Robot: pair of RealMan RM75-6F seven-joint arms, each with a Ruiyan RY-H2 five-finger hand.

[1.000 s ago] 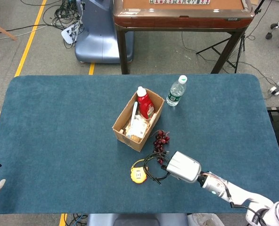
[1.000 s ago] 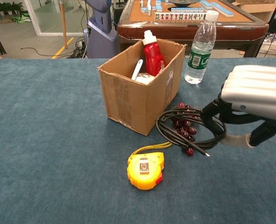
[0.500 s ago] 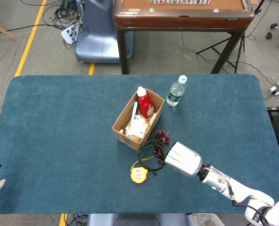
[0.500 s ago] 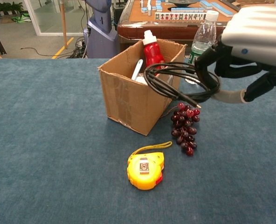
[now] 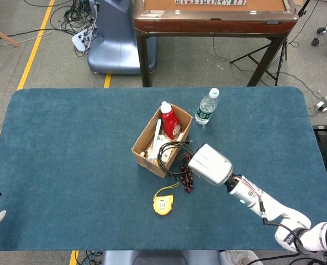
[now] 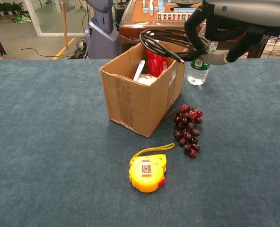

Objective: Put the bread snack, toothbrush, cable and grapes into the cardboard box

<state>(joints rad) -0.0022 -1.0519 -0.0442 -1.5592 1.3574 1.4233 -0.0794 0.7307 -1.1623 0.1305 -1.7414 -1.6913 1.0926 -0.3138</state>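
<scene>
Fingers (image 6: 211, 28) of the right hand (image 5: 209, 164) hold the black cable (image 6: 170, 40) over the box (image 6: 140, 97). Blue desk (image 5: 69, 149), grey floor. Only the chest view shows the grapes (image 6: 188, 128) fully.

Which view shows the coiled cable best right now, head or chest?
The chest view: the cable hangs as clear black loops from the right hand, above the cardboard box. In the head view the cable is small, and the hand covers part of it.

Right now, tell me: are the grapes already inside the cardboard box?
No, the grapes lie on the table beside the cardboard box, outside its wall.
</scene>
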